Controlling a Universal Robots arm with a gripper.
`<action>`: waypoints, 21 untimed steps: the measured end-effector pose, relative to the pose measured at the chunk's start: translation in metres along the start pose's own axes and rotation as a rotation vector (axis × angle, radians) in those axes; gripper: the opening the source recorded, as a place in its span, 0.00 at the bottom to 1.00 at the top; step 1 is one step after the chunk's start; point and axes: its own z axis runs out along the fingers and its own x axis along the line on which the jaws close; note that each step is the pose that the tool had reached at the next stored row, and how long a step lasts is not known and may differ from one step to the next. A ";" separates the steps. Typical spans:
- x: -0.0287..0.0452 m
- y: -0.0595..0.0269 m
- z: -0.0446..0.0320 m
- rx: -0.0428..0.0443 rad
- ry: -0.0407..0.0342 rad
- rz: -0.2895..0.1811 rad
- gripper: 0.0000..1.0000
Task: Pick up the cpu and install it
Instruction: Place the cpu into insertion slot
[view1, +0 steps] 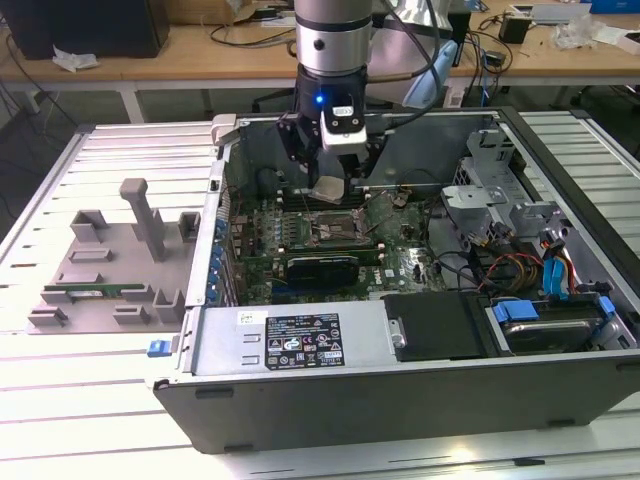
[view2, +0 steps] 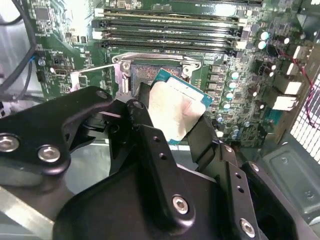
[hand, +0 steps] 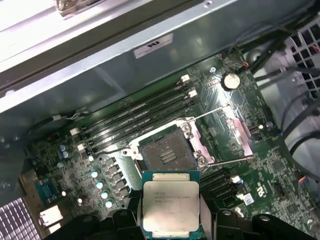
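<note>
Cpu (view1: 328, 190) is clamped betw. the jaws, held in the air inside the open pc case (view1: 300, 345), just above the socket frame (view1: 335, 228) and apart from it. In the exterior view it hangs tilted. In the first wrist view its silver top w/ green rim (hand: 171, 202) faces the cam, w/ the socket (hand: 167, 152) open and its lid plate flipped back. On the exterior view's left, a grey fixture (view1: 110, 255) on the worktop (view1: 60, 400) carries a green memory stick (view1: 90, 292).
</note>
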 end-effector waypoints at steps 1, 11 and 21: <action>0.0000 0.0000 0.0000 0.0000 -0.0003 0.010 0.55; 0.0000 0.0000 0.0012 0.0014 -0.0064 0.246 0.55; 0.0000 -0.0001 0.0021 0.0027 -0.0121 0.468 0.55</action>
